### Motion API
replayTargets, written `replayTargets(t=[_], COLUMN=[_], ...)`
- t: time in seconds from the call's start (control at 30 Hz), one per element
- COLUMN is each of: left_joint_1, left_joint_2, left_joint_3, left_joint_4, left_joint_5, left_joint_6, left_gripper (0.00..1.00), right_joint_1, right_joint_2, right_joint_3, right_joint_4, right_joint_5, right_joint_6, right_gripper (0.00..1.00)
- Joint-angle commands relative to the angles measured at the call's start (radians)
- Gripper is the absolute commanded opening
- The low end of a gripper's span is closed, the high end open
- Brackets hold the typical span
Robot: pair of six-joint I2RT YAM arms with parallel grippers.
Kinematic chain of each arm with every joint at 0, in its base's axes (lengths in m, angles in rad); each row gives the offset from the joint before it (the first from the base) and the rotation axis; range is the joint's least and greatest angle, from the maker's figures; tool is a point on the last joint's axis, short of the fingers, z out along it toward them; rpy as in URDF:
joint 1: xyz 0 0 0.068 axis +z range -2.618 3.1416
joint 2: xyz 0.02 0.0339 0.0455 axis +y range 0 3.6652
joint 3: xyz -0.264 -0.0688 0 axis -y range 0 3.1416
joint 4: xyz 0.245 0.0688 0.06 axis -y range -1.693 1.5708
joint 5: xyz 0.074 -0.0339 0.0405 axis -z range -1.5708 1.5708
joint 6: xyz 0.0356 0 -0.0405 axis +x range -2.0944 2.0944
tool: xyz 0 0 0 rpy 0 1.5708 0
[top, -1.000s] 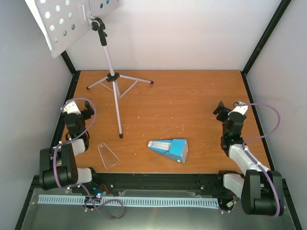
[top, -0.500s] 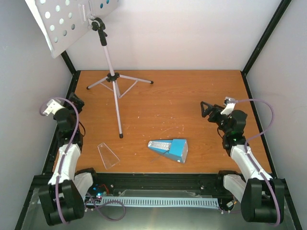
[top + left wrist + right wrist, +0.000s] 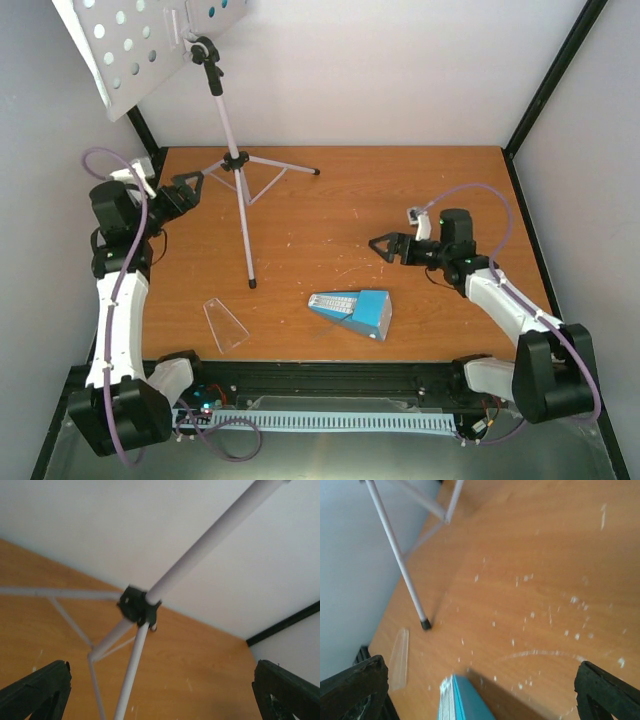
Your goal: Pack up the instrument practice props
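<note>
The music stand has a white perforated desk (image 3: 125, 50) at the top left and a thin grey tripod with a black hub (image 3: 235, 160). A white sheet with blue spots (image 3: 218, 10) shows at the desk's back. The light-blue metronome (image 3: 355, 310) lies on its side near the front. Its clear cover (image 3: 225, 323) lies apart to the left. My left gripper (image 3: 190, 185) is open and empty, just left of the tripod; the hub (image 3: 138, 605) shows ahead of it. My right gripper (image 3: 385, 247) is open and empty, above and behind the metronome (image 3: 465, 702).
The wooden table (image 3: 400, 200) is walled by white panels with black corner posts (image 3: 550, 80). One tripod leg ends in a black foot (image 3: 252, 284), also in the right wrist view (image 3: 425, 625), close to the cover (image 3: 399, 657).
Both arms have unfolded from their rest poses. The left gripper swung up and right toward the tripod. The right gripper reached left toward the metronome. The props have not moved.
</note>
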Motion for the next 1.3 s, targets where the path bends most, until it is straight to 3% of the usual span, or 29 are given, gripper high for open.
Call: replayTargets(t=[0.0, 0.07, 0.27, 0.43, 0.6, 0.73, 1.27], left_joint_1=[0.002, 0.002, 0.001, 0.002, 0.001, 0.002, 0.000], left_joint_2=[-0.025, -0.042, -0.068, -0.130, -0.179, -0.199, -0.207], left_joint_3=[-0.053, -0.086, -0.083, -0.150, -0.183, -0.194, -0.203], left_joint_4=[-0.155, -0.127, -0.101, -0.033, -0.022, -0.029, -0.024], left_joint_5=[0.037, 0.010, -0.148, -0.269, -0.254, -0.291, -0.267], left_joint_6=[0.161, 0.194, 0.292, 0.353, 0.374, 0.378, 0.372], left_gripper=[0.99, 0.99, 0.99, 1.00, 1.00, 1.00, 0.99], right_joint_1=[0.094, 0.151, 0.362, 0.512, 0.662, 0.753, 0.850], right_joint_2=[0.050, 0.066, 0.104, 0.195, 0.341, 0.463, 0.735], right_joint_3=[0.048, 0.080, 0.222, 0.364, 0.468, 0.544, 0.708], right_joint_4=[-0.181, -0.252, -0.435, -0.548, -0.606, -0.634, -0.769], right_joint_5=[0.003, 0.035, 0.401, 0.574, 0.533, 0.649, 0.736], right_joint_6=[-0.080, -0.113, -0.283, -0.450, -0.549, -0.573, -0.615], right_gripper=[1.00, 1.00, 1.00, 1.00, 0.96, 0.96, 0.86])
